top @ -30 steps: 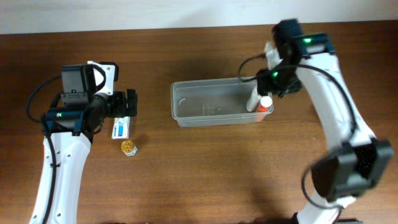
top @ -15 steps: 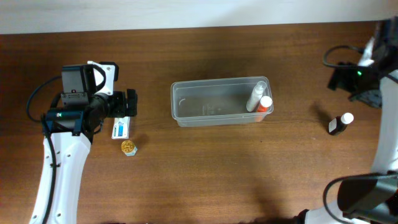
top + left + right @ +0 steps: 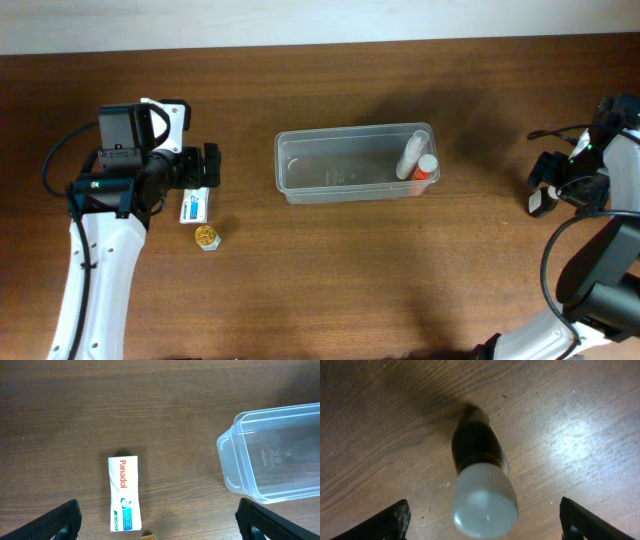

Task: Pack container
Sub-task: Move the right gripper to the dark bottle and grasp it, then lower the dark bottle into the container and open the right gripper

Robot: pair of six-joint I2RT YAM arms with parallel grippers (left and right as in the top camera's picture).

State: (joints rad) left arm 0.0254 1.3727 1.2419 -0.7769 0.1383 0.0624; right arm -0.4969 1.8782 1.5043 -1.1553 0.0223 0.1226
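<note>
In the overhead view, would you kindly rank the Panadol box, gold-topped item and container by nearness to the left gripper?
1. Panadol box, right by the left gripper.
2. Gold-topped item, just past the box.
3. Container, toward the table's middle.

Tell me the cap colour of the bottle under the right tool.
White cap on a dark bottle; clearest in the right wrist view.

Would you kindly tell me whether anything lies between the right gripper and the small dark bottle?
Nothing visible does: the right gripper hangs open directly above the bottle, with its jaws on either side of it.
</note>
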